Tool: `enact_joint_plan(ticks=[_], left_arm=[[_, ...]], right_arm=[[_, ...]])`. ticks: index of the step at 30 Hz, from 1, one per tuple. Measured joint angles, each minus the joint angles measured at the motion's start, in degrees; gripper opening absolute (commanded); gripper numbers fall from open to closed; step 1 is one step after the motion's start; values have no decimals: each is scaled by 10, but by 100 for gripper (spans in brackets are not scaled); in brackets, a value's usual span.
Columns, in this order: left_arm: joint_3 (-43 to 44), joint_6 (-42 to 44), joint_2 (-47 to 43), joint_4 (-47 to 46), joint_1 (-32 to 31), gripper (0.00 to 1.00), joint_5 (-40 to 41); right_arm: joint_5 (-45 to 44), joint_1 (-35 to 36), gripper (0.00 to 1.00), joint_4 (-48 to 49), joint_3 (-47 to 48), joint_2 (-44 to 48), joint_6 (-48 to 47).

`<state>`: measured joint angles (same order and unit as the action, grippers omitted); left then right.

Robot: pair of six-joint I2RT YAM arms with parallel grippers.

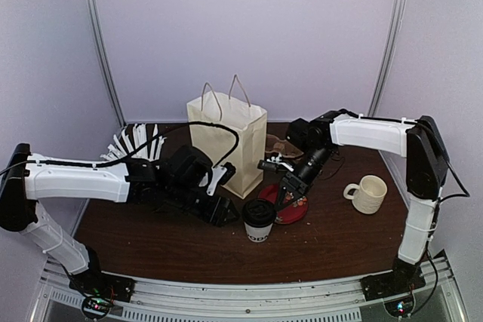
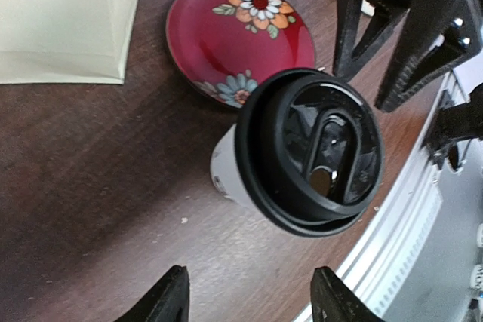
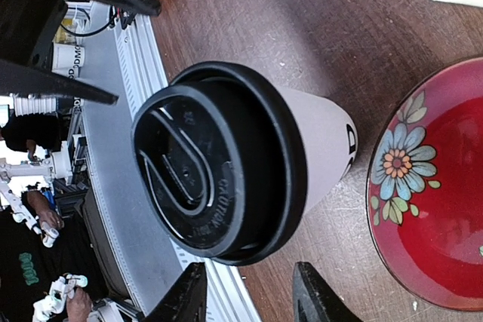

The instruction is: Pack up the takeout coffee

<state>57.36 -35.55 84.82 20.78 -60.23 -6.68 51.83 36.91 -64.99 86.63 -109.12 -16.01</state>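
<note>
Across the lower half of the overhead view, brown bench (image 1: 151, 243). At centre frame toward the back, cream paper bag (image 1: 226, 137), upright, mouth open to the top, handles raised. From the left edge, left pincer (image 1: 226, 213), spread and empty, low over the bench with its tips just beside the cup's left flank; in its own wrist view, both fingers parted at the bottom edge, cup ahead and a little right of the midline. From the upper right, right pincer (image 1: 290, 188), likewise spread and holding nothing, hanging over the red flowered plate (image 1: 294, 214). At lower centre, in front of the bag and just beside the plate's left rim (contact not clear), takeout coffee cup (image 1: 258, 230), upright, long axis vertical, black lid (image 1: 258, 211) on top. Probably nearer and better lined up for a side grasp: the left. Calls next for closing on the cup wall below the lid, then lifting above the bag's mouth.
</note>
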Motion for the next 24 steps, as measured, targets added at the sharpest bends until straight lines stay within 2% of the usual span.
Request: enact_joint_plan(ticks=[7,17,24], left_arm=[[-63,-71,2,-93,0,54,-56],[-77,-120,35,-196,12,51,-121],[-75,-130,60,-220,23,51,-152]], right_arm=[[21,-30,36,3,1,-3,18],[46,-43,38,6,1,-21,25],[70,-42,40,7,1,-27,25]])
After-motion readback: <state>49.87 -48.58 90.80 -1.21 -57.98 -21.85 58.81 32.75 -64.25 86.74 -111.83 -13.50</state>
